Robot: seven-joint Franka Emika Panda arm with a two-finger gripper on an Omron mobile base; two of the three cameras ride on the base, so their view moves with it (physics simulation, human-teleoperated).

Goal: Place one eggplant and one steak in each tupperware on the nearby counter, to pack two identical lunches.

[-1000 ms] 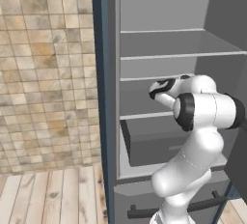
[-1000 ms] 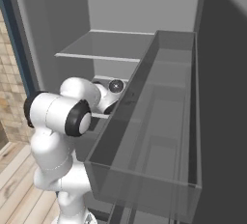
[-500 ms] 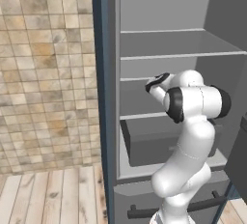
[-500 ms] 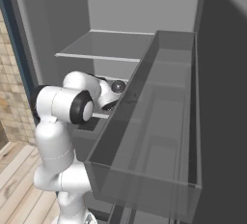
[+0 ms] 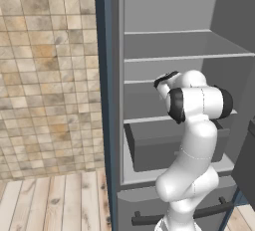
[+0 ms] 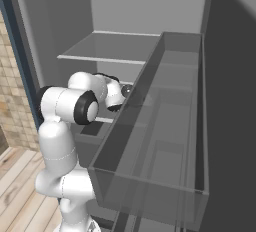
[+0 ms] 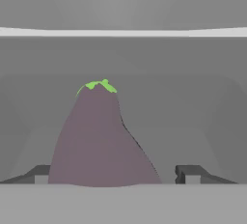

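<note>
- Inside the open fridge [image 5: 169, 51], as the left base view has it, the white arm [image 5: 191, 150] rises from the lower right and bends its wrist toward the middle shelf [image 5: 149, 81]; the pincer itself is turned away behind the wrist there, so its jaws cannot be read from this side. Below the wrist sits a dark grey drawer [image 5: 154, 148], and whatever it may hold is hidden by its front wall. No writing or label can be read anywhere. Left of the fridge stands a tan tiled wall [image 5: 50, 75] above a pale plank floor [image 5: 55, 200].
- From the right base view, the arm reaches in from the lower left, with the hand pointing deep into the fridge under a grey shelf [image 6: 107, 51]. Just right of the hand runs a long see-through door bin [image 6: 165, 141]; nothing can be made out inside it.
- Along the hand view, the pincer [image 7: 113, 175] stands wide, one dark fingertip [image 7: 41, 174] at each side. Between them, nearer the left tip and not clearly touching either, lies the eggplant [image 7: 99, 141], purple with its green cap pointing away from the pincer. It rests on the grey shelf floor, with a pale shelf edge [image 7: 123, 32] across the far side.
</note>
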